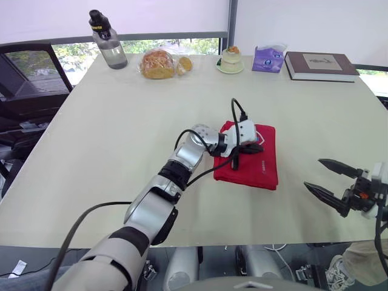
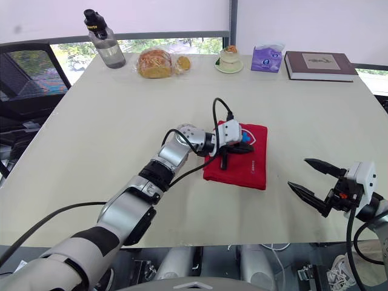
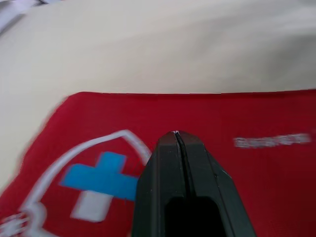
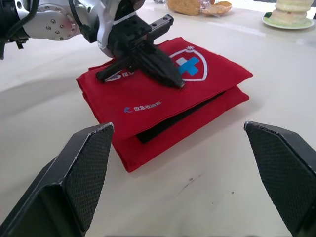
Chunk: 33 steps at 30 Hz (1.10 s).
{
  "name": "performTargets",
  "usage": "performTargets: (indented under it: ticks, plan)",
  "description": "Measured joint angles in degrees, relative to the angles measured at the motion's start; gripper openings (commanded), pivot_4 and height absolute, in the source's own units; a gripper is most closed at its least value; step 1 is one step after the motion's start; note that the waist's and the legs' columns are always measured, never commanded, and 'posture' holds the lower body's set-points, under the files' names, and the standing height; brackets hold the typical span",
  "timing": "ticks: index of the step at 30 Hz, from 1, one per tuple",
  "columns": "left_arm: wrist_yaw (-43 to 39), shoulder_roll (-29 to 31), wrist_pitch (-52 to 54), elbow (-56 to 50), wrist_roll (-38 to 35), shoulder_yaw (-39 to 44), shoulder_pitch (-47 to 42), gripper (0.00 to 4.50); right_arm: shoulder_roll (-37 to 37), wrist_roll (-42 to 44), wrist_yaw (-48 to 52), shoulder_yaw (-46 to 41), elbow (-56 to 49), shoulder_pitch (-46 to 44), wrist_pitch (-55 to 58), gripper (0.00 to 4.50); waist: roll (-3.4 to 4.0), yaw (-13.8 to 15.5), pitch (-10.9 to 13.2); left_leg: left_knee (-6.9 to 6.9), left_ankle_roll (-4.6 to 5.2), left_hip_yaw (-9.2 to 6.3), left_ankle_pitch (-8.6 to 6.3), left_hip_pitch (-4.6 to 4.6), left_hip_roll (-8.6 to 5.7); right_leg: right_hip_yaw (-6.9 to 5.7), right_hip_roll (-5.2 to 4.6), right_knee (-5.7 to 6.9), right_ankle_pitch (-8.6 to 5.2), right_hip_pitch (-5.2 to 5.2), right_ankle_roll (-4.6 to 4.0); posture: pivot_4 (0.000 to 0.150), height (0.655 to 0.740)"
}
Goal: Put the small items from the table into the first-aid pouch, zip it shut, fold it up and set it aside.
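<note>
Head cam: red first-aid pouch [image 1: 262,168] lies folded near mid-table [image 1: 121,121], on the right half. My left gripper [image 1: 253,147] is on top of it. My right gripper [image 1: 313,173] hangs over the front right of the table, well apart from the pouch, fingers spread wide, holding nothing. Along the far edge: water bottle [image 1: 109,45] with black cap, bagged bread [image 1: 159,63], dessert on a saucer [image 1: 231,59], purple tissue pack [image 1: 268,59], dark book [image 1: 318,65]. The book cover has a pale panel with a mark I can't read.

Left wrist: my two fingers [image 3: 163,168] are closed flat against each other with only a thin seam between them and nothing pinched. Red fabric lies right under the tips. The print on the fabric is a white shield outline [image 3: 98,148] with a blue-and-white cross inside. Beside it is a white line of text [image 3: 271,140], too blurred to read.

Right wrist: my fingers [image 4: 89,168] frame the pouch, wide apart. The pouch is doubled over in two layers, with a dark strip showing between them at the near edge. My left fingertips are down on the top layer just beside the shield. A small blue-white logo with white characters [image 4: 143,107] sits nearer the fold; I can't read it.
</note>
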Motion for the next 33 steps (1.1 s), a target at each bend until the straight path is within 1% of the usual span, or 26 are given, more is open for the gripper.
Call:
performTargets:
  ticks: [4,5,10,19,24,27,29,30,31,33]
  plan:
    - [-4.05,-0.23,1.25,-0.60,0.48,-1.00,-0.27,0.02,0.03,-0.37,-0.04,0.00,0.00,0.65,-0.80,4.50,0.04,0.01,-0.03,0.00,0.01,-0.24,0.01,-0.02,-0.13,0.00,0.01,0.00,-0.03,0.09,0.00,0.150,0.7400]
    - [-5.44,-0.35,3.19,-1.13,0.53,-1.59,-0.44,0.02,0.05,-0.45,-0.05,0.00,0.00,0.71,-0.90,4.50,0.05,0.00,-0.03,0.00,0.02,-0.29,0.01,-0.01,-0.15,0.00,0.01,0.00,-0.05,0.11,-0.02,0.150,0.7400]
    - [-8.12,-1.10,7.45,-1.90,1.50,-2.90,-1.02,0.02,0.10,-0.63,-0.11,0.02,0.01,0.60,-1.27,4.50,0.05,-0.09,-0.03,0.00,0.02,-0.33,0.01,-0.02,-0.17,-0.01,0.01,0.00,-0.06,0.13,0.00,0.150,0.7400]
    - [-8.33,-2.85,10.40,-4.62,3.78,-6.35,0.53,0.02,0.17,-1.00,-0.07,0.02,0.38,0.95,-2.04,4.50,0.06,-0.16,-0.04,0.01,0.02,-0.38,0.01,-0.01,-0.18,-0.02,0.01,0.00,-0.09,0.16,-0.01,0.150,0.7400]
    - [-11.10,-3.04,11.77,-6.93,3.79,-8.97,2.42,0.02,0.16,-1.01,-0.07,0.02,0.38,1.34,-2.04,4.50,0.06,-0.63,-0.04,0.00,0.02,-0.40,0.01,-0.02,-0.18,-0.02,0.02,0.00,-0.10,0.15,-0.02,0.150,0.7400]
    - [-11.24,-4.17,12.01,-6.04,2.43,-8.08,2.20,0.02,0.16,-1.02,-0.05,0.01,0.38,1.73,-2.04,4.50,0.07,-0.72,-0.02,0.00,0.02,-0.41,0.01,-0.05,-0.18,-0.02,0.03,0.00,-0.10,0.10,-0.02,0.150,0.7400]
    - [-10.29,-5.44,12.25,-3.67,0.64,-5.62,0.78,0.02,0.16,-1.06,-0.02,0.00,0.38,1.88,-2.04,4.50,0.06,-0.70,0.01,0.00,0.03,-0.41,0.02,-0.18,-0.18,-0.03,0.03,0.01,-0.09,-0.02,0.00,0.150,0.7400]
    - [-8.26,-6.71,12.24,-0.29,-0.76,-2.70,-2.41,0.02,0.16,-1.08,0.02,-0.03,0.38,2.07,-2.06,4.50,0.04,-0.65,0.06,0.03,0.03,-0.43,0.02,-0.23,-0.19,-0.05,0.03,0.01,-0.05,-0.04,0.07,0.150,0.7400]
    - [-7.59,-6.85,12.15,0.26,-0.98,-1.66,-3.54,0.02,0.16,-1.09,0.05,-0.03,0.37,2.07,-2.06,4.50,0.04,-0.65,0.06,0.03,0.03,-0.44,0.02,-0.23,-0.20,-0.05,0.03,0.00,-0.05,-0.04,0.08,0.150,0.7400]
    - [-4.08,-6.82,9.63,6.04,-1.31,2.01,-9.83,0.02,0.16,-1.13,0.08,-0.06,0.39,2.45,-2.11,4.50,0.05,-0.67,0.05,0.00,0.03,-0.45,0.02,-0.22,-0.22,-0.05,0.03,-0.03,-0.04,-0.03,0.18,0.150,0.7400]
